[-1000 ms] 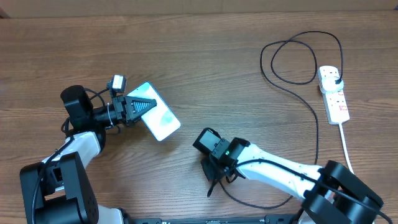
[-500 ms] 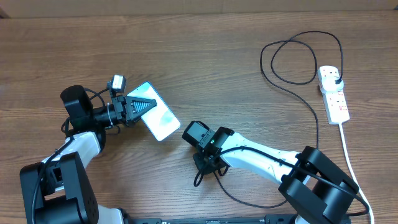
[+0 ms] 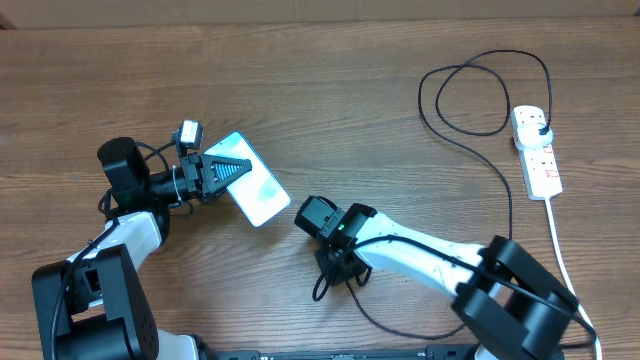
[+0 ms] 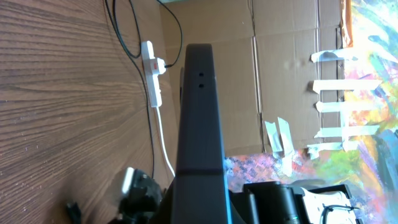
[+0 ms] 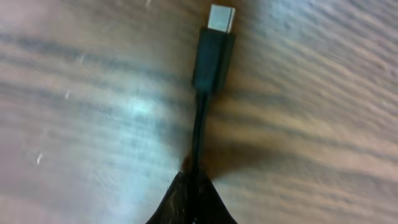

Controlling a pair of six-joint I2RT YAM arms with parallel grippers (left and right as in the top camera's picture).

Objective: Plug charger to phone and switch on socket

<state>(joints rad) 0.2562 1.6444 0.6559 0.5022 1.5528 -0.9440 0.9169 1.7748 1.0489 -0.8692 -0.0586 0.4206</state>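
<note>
Our right gripper (image 3: 337, 272) is pinched shut on the charger (image 5: 213, 53) just behind its tip, which points to 12 o'clock in the wrist view, over the bare table (image 3: 330, 80). Our left gripper (image 3: 226, 168) is clamped on the 10 o'clock end of the phone (image 3: 258, 190), whose screen faces up. From the right gripper the cable runs toward 2 o'clock, loops, and plugs into the socket (image 3: 537, 152) at the table's 3 o'clock edge.
</note>
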